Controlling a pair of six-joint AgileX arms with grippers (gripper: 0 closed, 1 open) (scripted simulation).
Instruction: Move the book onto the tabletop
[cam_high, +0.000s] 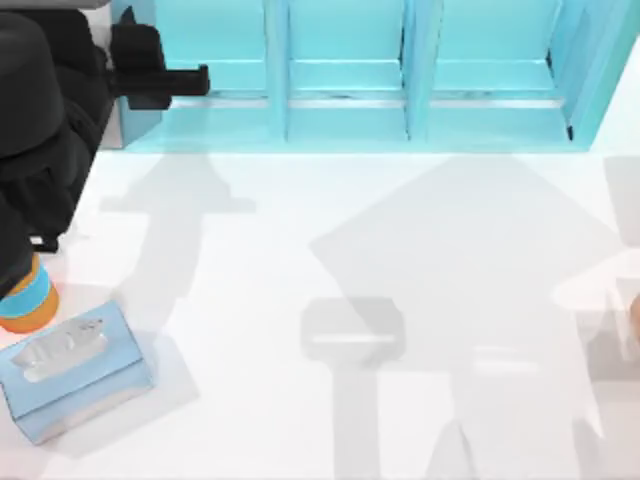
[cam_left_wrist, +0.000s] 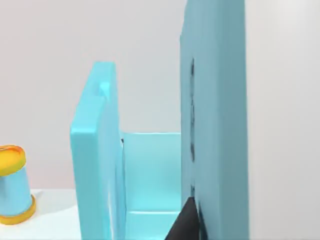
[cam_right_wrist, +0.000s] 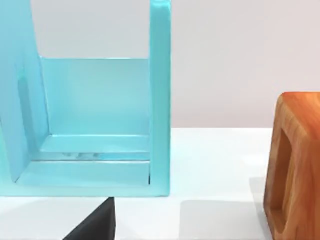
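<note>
Since the coming move depends on where the book sits relative to the left gripper, entries run across the top view from left to right.

Far left, near edge: an orange-and-blue cup (cam_high: 27, 297), with a light-blue tissue box (cam_high: 70, 372) just in front of it. Both stand on the tabletop (cam_high: 330, 250). Neither belongs to the task.

Far left, back: the book (cam_high: 110, 125) reads as a narrow white slab standing on edge at the left end of the turquoise shelf unit (cam_high: 350, 120). It is not on the open white surface. Its long axis appears to run from the back of the table toward the front, and it is thin from side to side.

Just right of the slab and a little further back is the left gripper (cam_high: 165, 80), which hangs over the shelf's leftmost compartment and reaches toward the right. In the left wrist view a dark tip lies against a tall blue face with a white face beside it. I judge this to be the book's cover and page edges, though not with certainty. Whether this gripper is spread, closed or pinching the book cannot be told.

Right side: the right gripper (cam_right_wrist: 95, 224) is parked facing the shelf's end compartment, with a wooden block (cam_right_wrist: 292, 165) near it. Its state cannot be told either.

Judgement: the left arm is much the nearer. The book lies immediately to its left, so the carry would go forward to the bare white area in front of the shelf.
</note>
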